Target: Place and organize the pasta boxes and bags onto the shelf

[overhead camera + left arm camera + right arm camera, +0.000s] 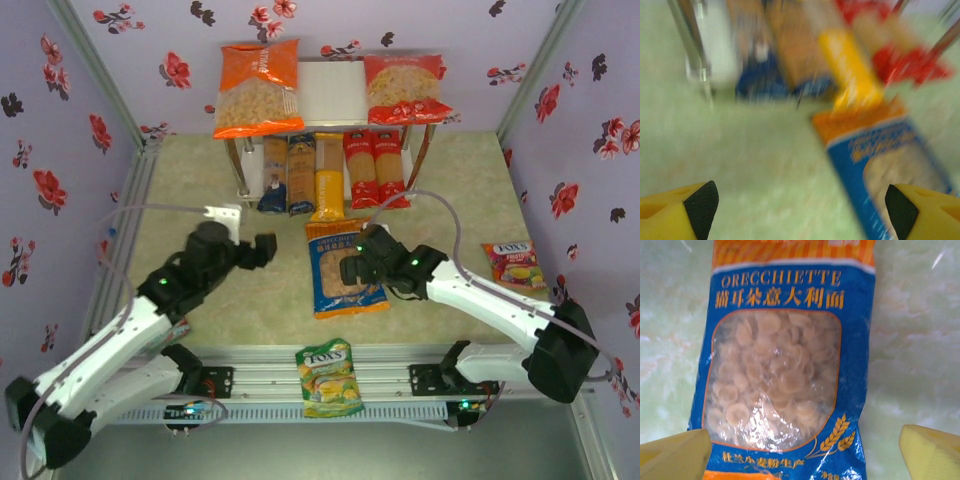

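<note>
**A:** What's biggest?

**B:** The table (480, 170), pale green; the shelf (330, 90) stands at its far side, white boards on shiny posts.

**A:** And the bags?

**B:** An orange bag (257, 90) lies on the left end of the shelf's top board; a red bag (405, 88) on the right end; the blue-and-orange bag (785, 370) lies flat on the table just in front of the shelf.

**A:** The boxes?

**B:** On the shelf's lower level, side by side; two brown boxes (287, 175), a yellow box (328, 180), two red boxes (373, 168).

**A:** The end effectors?

**B:** The right end effector (805, 450) hangs over the blue-and-orange bag, fingers spread wide, gripping nothing; the left end effector (800, 205), before the shelf's left half, is also spread wide and empty.

**A:** Smaller things?

**B:** A green-yellow candy bag (328, 378) well in front of the shelf; a red-pink candy bag (512, 265) in front of it, off to the right.
</note>
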You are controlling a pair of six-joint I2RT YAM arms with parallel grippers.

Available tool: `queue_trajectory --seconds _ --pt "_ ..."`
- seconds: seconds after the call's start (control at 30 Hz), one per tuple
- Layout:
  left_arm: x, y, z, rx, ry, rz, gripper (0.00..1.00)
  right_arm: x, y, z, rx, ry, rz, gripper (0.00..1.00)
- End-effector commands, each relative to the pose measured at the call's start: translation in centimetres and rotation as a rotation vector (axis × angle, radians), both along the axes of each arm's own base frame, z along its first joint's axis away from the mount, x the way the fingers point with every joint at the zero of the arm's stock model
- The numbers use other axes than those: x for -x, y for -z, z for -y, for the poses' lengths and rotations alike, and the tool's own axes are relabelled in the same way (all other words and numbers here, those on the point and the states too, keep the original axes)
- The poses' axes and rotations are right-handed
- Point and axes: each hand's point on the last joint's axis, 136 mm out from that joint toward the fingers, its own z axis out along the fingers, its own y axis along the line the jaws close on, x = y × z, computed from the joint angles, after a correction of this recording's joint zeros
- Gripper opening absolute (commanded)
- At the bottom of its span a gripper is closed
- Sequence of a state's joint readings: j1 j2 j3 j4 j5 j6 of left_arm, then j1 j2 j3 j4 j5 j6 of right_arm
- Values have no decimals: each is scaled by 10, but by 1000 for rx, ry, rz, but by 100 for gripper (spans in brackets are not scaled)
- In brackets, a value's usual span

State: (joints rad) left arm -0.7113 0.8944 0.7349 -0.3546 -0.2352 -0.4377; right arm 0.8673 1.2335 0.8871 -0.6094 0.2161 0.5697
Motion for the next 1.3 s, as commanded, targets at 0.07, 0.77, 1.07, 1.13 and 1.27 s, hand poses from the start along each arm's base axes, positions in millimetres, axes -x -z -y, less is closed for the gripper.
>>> queue_trajectory --seconds 0.07,0.77,1.07,1.13,1.27 --pt "11 60 -7 25 -103 -150 93 17 22 1 58 34 -65 98" --pt "13 78 2 120 -90 -169 98 -26 62 -30 180 92 -128 99" --pt "12 78 -7 129 -110 -163 100 -33 78 -46 74 72 -212 99" --pt "12 77 -7 133 -111 -162 100 -32 76 -49 71 62 -221 99" --pt "11 79 -7 138 -110 -166 100 -34 68 -38 109 78 -192 99"
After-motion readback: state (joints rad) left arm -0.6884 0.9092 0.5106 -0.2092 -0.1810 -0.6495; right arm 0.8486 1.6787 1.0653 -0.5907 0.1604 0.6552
